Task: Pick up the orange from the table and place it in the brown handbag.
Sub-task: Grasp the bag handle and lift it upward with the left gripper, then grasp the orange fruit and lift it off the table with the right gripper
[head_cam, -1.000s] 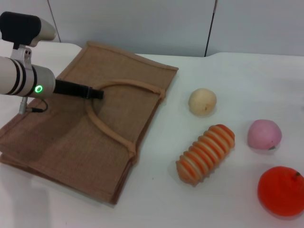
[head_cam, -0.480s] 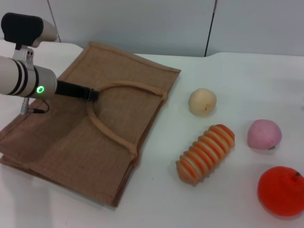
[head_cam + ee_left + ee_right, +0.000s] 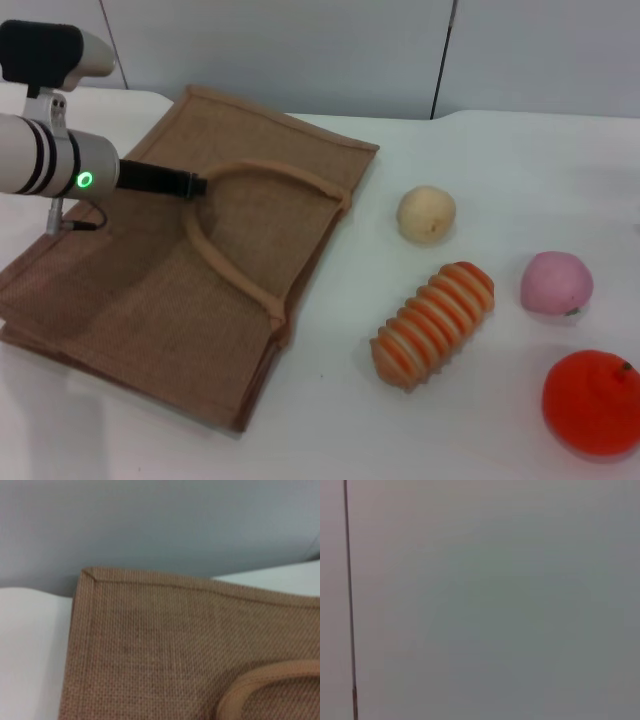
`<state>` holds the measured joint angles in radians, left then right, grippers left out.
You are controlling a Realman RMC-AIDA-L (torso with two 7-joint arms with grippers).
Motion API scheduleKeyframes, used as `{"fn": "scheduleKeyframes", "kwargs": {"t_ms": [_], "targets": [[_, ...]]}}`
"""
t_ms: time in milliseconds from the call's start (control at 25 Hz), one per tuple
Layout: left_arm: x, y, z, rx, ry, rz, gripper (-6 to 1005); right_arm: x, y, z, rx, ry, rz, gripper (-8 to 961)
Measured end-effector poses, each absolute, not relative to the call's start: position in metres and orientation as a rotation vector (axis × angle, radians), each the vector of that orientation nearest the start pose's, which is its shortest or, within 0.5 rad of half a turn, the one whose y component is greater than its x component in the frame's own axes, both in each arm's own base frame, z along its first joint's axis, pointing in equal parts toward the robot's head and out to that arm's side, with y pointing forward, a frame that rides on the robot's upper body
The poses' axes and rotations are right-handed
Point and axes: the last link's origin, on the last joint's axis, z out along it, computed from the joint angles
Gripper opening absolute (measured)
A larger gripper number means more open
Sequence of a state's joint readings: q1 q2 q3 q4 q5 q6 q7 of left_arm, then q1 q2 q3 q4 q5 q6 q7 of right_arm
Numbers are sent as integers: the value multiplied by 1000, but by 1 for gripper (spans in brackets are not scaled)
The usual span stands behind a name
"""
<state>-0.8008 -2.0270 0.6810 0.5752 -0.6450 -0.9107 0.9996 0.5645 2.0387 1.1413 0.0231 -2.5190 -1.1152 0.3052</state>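
Observation:
The orange (image 3: 592,402) rests on the white table (image 3: 500,160) at the near right, by the edge of the head view. The brown handbag (image 3: 150,290) lies flat on the left half of the table. My left gripper (image 3: 195,185) reaches in from the left above the bag and is shut on the top of its upper handle (image 3: 270,178), which stands slightly raised off the burlap. In the left wrist view I see the handbag's far corner (image 3: 165,645) and a bit of handle (image 3: 270,680). The right gripper is out of view; its wrist view shows only a wall.
Between bag and orange lie a ribbed orange-and-cream striped item (image 3: 435,322), a pale pink fruit (image 3: 556,283) and a pale yellow fruit (image 3: 426,214). A grey wall stands behind the table's far edge.
My left gripper has closed on the handle loop, staying almost in place; the bag's cloth has barely shifted. The fruits have not moved.

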Motion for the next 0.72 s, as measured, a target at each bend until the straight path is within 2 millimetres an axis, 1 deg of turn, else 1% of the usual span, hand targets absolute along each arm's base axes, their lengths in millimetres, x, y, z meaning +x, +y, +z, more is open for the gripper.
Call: {"fn": "scheduleKeyframes", "kwargs": {"t_ms": [240, 280, 320, 360, 400, 560, 720], "targets": [[-272, 441, 22, -2145, -1173, -332, 123, 333, 369, 19, -1585, 592, 714, 881], [-272, 441, 22, -2145, -1173, -332, 123, 331, 369, 19, -1597, 596, 725, 881], [-272, 439, 26, -2127, -1161, -438, 123, 330, 369, 18, -1611, 600, 735, 881], [-272, 439, 26, -2127, -1161, -438, 123, 329, 370, 17, -1622, 601, 741, 881], [-273, 437, 30, -2112, -1140, -518, 123, 328, 370, 16, -1637, 601, 745, 881], [-274, 430, 37, -2094, -1103, -651, 122, 320, 371, 10, -1730, 573, 756, 881], [-275, 419, 47, -2069, -1045, -804, 121, 311, 367, 9, -1890, 508, 790, 881]]}}
